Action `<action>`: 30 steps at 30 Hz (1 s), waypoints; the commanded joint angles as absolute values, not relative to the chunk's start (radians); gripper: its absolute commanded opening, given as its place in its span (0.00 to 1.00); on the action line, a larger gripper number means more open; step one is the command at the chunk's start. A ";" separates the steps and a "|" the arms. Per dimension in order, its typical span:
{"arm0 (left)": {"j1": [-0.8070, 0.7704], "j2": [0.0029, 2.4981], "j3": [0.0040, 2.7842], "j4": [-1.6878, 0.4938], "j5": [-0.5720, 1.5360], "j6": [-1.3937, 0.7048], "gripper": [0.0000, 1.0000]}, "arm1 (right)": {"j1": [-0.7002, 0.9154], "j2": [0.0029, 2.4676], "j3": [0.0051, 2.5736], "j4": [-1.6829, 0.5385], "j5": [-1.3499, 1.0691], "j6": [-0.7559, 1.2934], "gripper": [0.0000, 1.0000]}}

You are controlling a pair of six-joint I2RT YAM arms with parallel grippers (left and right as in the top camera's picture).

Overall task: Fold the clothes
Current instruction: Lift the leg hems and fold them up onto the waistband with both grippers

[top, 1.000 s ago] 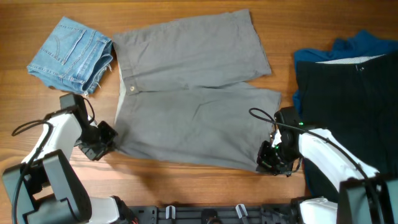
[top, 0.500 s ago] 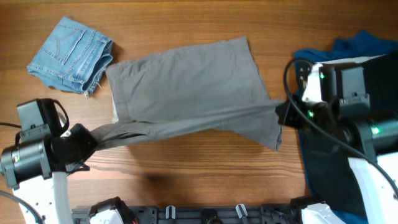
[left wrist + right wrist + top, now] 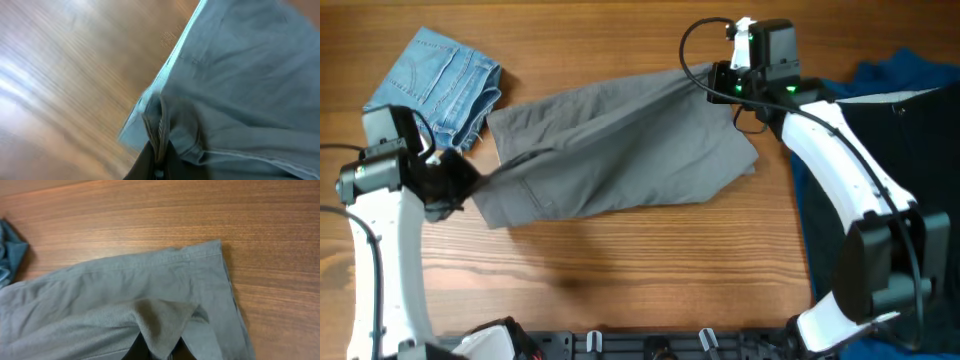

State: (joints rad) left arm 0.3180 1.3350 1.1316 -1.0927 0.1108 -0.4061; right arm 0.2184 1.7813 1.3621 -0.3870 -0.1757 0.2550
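Overhead: bright, even light; soft shadow under the gray shorts' (image 3: 620,140) lower edge. Left wrist: blurred throughout, pale glare streaks on counter (image 3: 30,85). Right wrist: sharp, wood grain crisp; bottom edge dark.

Grey shorts (image 3: 620,145) are held up by both grippers above the table.

We see a warm brown wooden table (image 3: 620,270) filling the overhead frame, its grain running left to right. A black rail (image 3: 620,348) lies along the bottom edge. In the left wrist view, pale light glints on the wood at left.
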 commanded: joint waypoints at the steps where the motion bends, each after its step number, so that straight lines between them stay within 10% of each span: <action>1: 0.326 1.444 1.137 -0.966 0.004 -0.397 0.04 | 0.164 1.801 1.382 -0.331 0.039 0.236 0.04; 8: 0.210 1.639 1.137 -0.698 0.006 -0.397 0.04 | 0.163 1.823 1.382 -0.300 0.038 0.239 0.04; 9: 0.209 1.657 1.137 -0.682 -0.006 -0.397 0.04 | 0.163 1.827 1.382 -0.300 0.038 0.237 0.17; 10: 0.210 1.671 1.137 -0.666 -0.025 -0.397 0.08 | 0.162 1.833 1.382 -0.300 0.038 0.235 0.59; 12: 0.209 1.683 1.137 -0.612 -0.042 -0.397 1.00 | 0.158 1.837 1.382 -0.341 0.038 0.236 0.93; 21: 0.212 1.565 1.139 -0.693 0.107 -0.188 0.98 | 0.025 1.858 1.341 -0.768 -0.136 0.122 0.73; 30: 0.283 1.650 1.135 -0.712 0.098 -0.229 1.00 | 0.064 1.928 1.322 -0.295 -0.361 0.113 0.72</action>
